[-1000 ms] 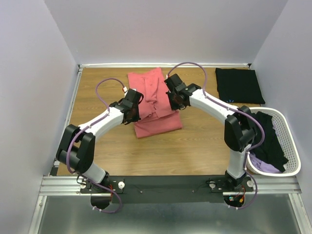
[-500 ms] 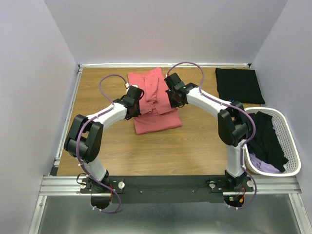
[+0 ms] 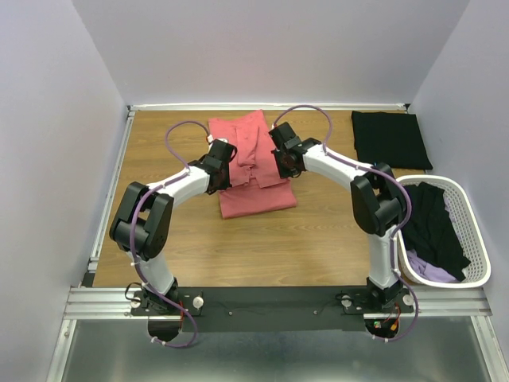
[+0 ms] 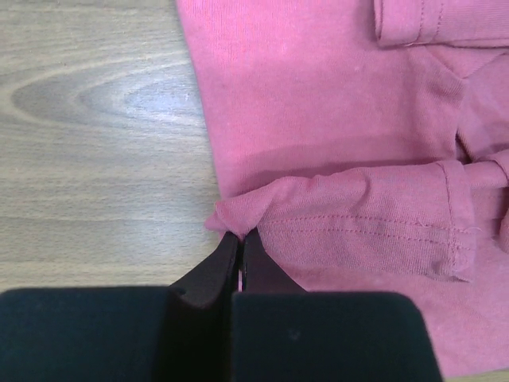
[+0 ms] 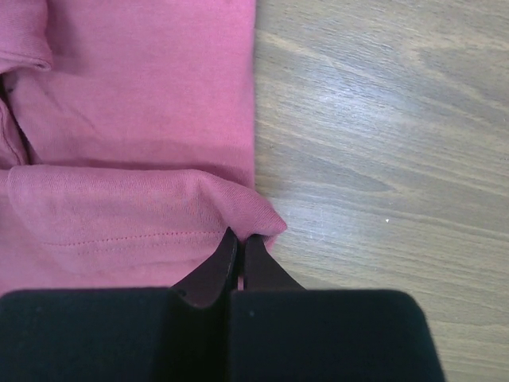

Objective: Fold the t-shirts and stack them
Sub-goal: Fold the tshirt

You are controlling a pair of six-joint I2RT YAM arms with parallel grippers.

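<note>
The coral-pink t-shirt (image 3: 253, 163) lies partly folded on the wooden table at the back middle. My left gripper (image 3: 220, 157) is shut on the shirt's folded hem corner at its left edge, as the left wrist view (image 4: 240, 235) shows. My right gripper (image 3: 281, 155) is shut on the hem corner at the shirt's right edge, seen in the right wrist view (image 5: 241, 236). The held hem is drawn up over the shirt body (image 4: 334, 119). A folded black t-shirt (image 3: 390, 139) lies at the back right. Black (image 3: 437, 227) and lilac (image 3: 433, 273) tees sit in the basket.
The white slatted basket (image 3: 473, 231) stands at the right edge beside the right arm's base. Bare wood (image 3: 262, 247) lies in front of the pink shirt and to its left (image 4: 95, 143). White walls close in the back and sides.
Both grippers have lowered the pink shirt's near hem a little, over the shirt body. The fold has shortened the shirt; both arms have stretched farther out.
</note>
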